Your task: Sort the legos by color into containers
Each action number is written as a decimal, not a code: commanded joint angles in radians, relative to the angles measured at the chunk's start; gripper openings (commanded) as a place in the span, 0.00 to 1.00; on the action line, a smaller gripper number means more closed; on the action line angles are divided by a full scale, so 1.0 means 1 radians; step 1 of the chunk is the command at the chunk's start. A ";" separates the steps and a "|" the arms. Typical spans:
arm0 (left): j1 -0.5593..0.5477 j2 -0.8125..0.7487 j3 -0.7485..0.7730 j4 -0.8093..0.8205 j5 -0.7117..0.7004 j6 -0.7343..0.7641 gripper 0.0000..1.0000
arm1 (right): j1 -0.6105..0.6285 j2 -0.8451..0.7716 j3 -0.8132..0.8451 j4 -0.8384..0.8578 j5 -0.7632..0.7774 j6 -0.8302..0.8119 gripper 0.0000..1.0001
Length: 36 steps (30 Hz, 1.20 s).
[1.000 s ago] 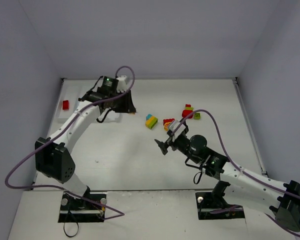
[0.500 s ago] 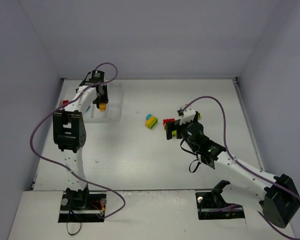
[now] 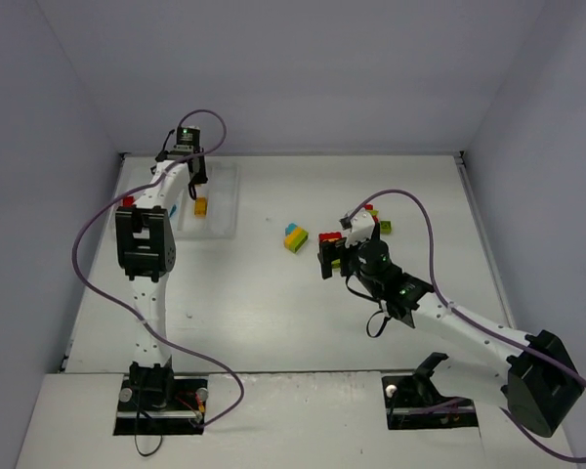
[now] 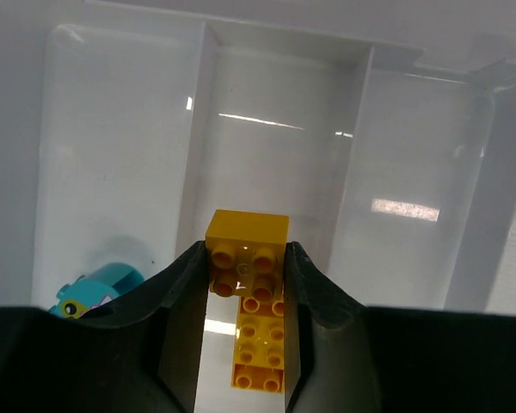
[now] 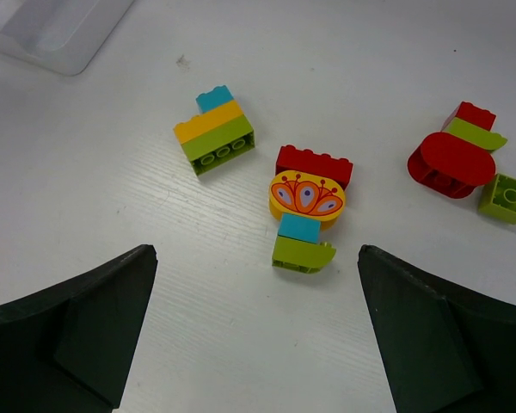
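My left gripper (image 4: pixel 246 249) is over the white tray (image 4: pixel 275 47), fingers a brick's width apart. A yellow brick is held right between them, over one of the tray's long compartments. Another yellow piece lies below it (in the top view the yellow looks like it's lying on the tray floor). A cyan piece (image 4: pixel 99 288) with a printed eye lies in the next compartment, on the left of that view.

My right gripper (image 5: pixel 255 258) hangs over the table (image 5: pixel 112 224), fingers spread wide, holding nothing. The loose legos are all on the bare table beyond it, well apart from the tray:
- A cyan-yellow-green clump (image 5: pixel 215 129) on the left of that view.
- A red-yellow-cyan-green clump (image 5: pixel 307 206) nearest the fingers, its yellow part an oval with a flower-like print.
- A red-and-green clump (image 5: pixel 451 159) further right.
- A single lime brick (image 5: pixel 506 196) just beside that last clump.

A tray corner shows at the top left of the right wrist view.
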 commanded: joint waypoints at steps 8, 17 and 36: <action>0.008 -0.007 0.052 0.048 0.014 0.021 0.51 | -0.014 0.045 0.073 0.038 0.063 0.013 1.00; -0.003 -0.200 -0.049 0.067 0.081 -0.034 0.66 | -0.170 0.120 0.132 -0.017 0.129 0.097 0.96; -0.193 -1.016 -0.680 0.085 0.207 -0.071 0.85 | -0.548 0.609 0.351 -0.017 0.040 0.065 0.59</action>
